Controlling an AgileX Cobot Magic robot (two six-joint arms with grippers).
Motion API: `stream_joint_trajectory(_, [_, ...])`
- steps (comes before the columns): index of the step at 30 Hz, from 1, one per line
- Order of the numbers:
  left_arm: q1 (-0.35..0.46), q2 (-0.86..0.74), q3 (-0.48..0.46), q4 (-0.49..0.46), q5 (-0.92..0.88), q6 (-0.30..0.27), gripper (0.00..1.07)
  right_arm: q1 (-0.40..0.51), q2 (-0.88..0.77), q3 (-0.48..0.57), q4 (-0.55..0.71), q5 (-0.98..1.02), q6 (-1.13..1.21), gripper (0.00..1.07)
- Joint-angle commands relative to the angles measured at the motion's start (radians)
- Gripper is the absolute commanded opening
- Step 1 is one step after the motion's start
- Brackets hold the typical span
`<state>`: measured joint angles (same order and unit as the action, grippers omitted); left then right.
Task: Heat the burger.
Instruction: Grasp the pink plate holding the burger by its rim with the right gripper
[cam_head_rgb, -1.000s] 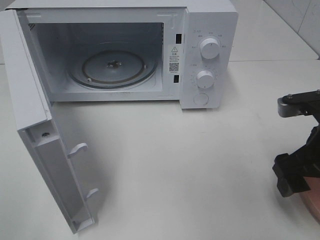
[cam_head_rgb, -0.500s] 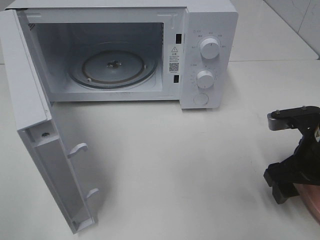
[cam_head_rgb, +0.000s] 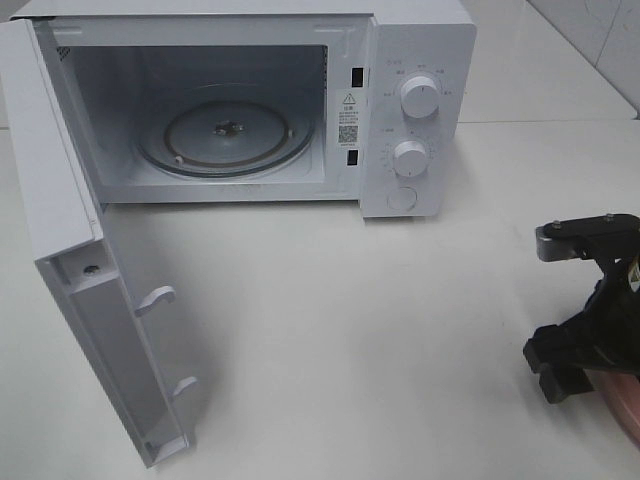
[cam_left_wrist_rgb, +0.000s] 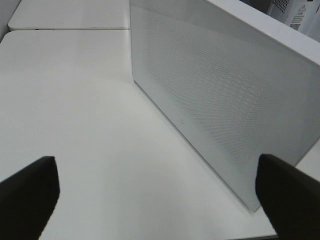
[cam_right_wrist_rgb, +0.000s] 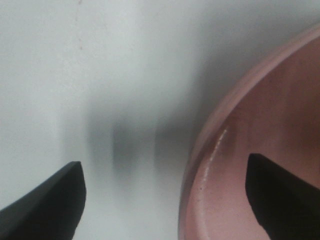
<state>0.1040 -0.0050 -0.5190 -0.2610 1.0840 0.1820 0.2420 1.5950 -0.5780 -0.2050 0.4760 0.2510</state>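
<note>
Left wrist view gives us the left gripper (cam_left_wrist_rgb: 155, 167) with its two dark fingers spread wide and nothing between them, low over the white table (cam_left_wrist_rgb: 75, 100). Just beside it stands the perforated outer face of the microwave door (cam_left_wrist_rgb: 225, 110).

From the high camera, we see that door swung fully open at the left. Next comes the white microwave (cam_head_rgb: 440, 50) with its cavity exposed and the round glass turntable (cam_head_rgb: 225, 135) lying flat inside. On the control panel to the right sit an upper knob (cam_head_rgb: 419, 97), a lower knob (cam_head_rgb: 410, 158) and a round button (cam_head_rgb: 401, 198).

At the far right edge, the right gripper (cam_head_rgb: 570, 362) hangs low over the rim of the pink plate (cam_head_rgb: 625, 405). Its wrist view shows the jaws apart, one finger (cam_right_wrist_rgb: 45, 205) over the table and the other (cam_right_wrist_rgb: 285, 195) over the plate's inside, with the rim between them. The burger itself shows in none of our views, so we cannot place it.
</note>
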Motion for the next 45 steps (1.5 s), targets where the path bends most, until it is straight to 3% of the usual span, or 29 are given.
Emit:
stream_joint_trajectory(1, [0.002, -0.017, 0.003, -0.002, -0.012, -0.001, 1.0, -0.007, 0.003, 0.013, -0.01, -0.016, 0.014, 0.82])
stream_joint_trajectory(24, [0.002, -0.017, 0.003, -0.002, -0.012, 0.0, 1.0, -0.007, 0.06, 0.052, -0.049, -0.053, 0.059, 0.78])
stream_joint_trajectory(31, [0.002, -0.017, 0.003, -0.002, -0.012, 0.0, 1.0, -0.007, 0.061, 0.052, -0.048, -0.065, 0.065, 0.71])
stream_joint_trajectory(33, [0.002, -0.017, 0.003, -0.002, -0.012, 0.0, 1.0, -0.007, 0.061, 0.052, -0.054, -0.061, 0.092, 0.56])
stream_joint_trajectory(35, [0.002, -0.017, 0.003, -0.002, -0.012, 0.0, 1.0, -0.007, 0.061, 0.052, -0.061, -0.056, 0.106, 0.51])
stream_joint_trajectory(36, [0.002, -0.017, 0.003, -0.002, -0.012, 0.0, 1.0, -0.007, 0.061, 0.052, -0.083, -0.047, 0.13, 0.4])
stream_joint_trajectory(39, [0.002, -0.017, 0.003, -0.002, -0.012, 0.0, 1.0, -0.007, 0.061, 0.052, -0.093, -0.046, 0.139, 0.35])
stream_joint_trajectory(41, [0.002, -0.017, 0.003, -0.002, -0.012, 0.0, 1.0, -0.007, 0.061, 0.052, -0.122, -0.041, 0.159, 0.11])
stream_joint_trajectory(42, [0.002, -0.017, 0.003, -0.002, -0.012, 0.0, 1.0, -0.007, 0.061, 0.052, -0.122, -0.041, 0.159, 0.11])
stream_joint_trajectory(43, [0.002, -0.017, 0.003, -0.002, -0.012, 0.0, 1.0, -0.007, 0.061, 0.052, -0.122, -0.04, 0.16, 0.02])
stream_joint_trajectory(45, [0.002, -0.017, 0.003, -0.002, -0.012, 0.0, 1.0, -0.007, 0.061, 0.052, -0.122, -0.04, 0.16, 0.0])
